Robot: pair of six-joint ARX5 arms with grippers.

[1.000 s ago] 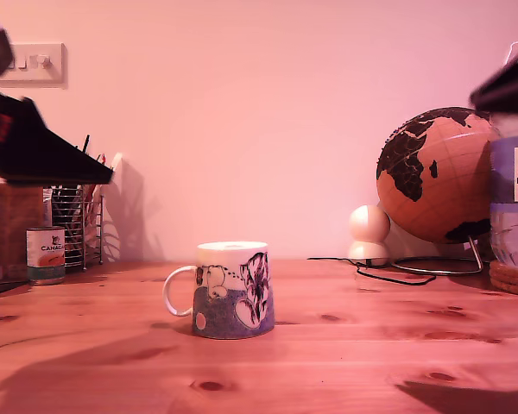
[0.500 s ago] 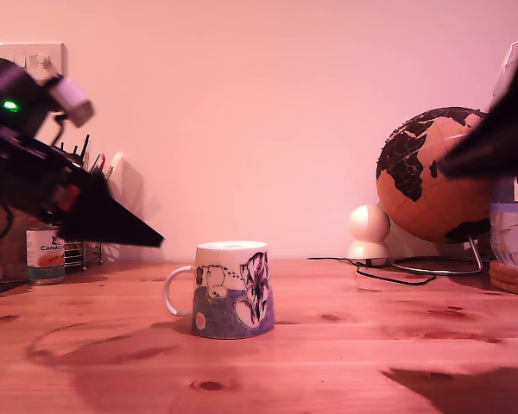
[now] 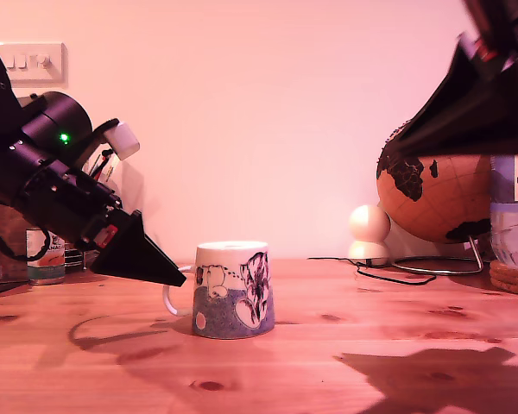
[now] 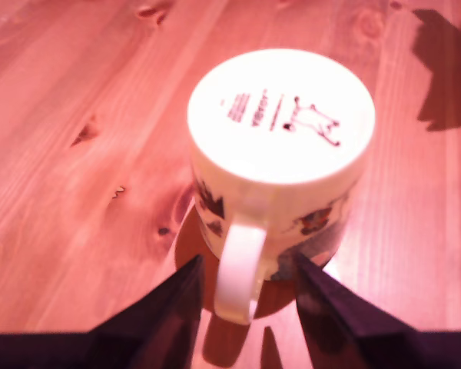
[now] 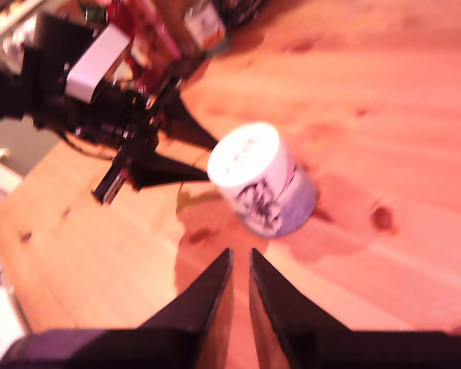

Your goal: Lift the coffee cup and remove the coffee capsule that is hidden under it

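Upturned cup [image 4: 280, 146] handle is straddled by spread first gripper [image 4: 246, 296]; second gripper [image 5: 240, 265], nearly pressed together, is held above.

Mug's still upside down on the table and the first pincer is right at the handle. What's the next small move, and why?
Probably ease my first pincer forward and close on the handle. Its fingers are open on either side of the handle, not yet gripping, and the coffee cup sits base-up on the table. My second pincer hangs high and away from it.
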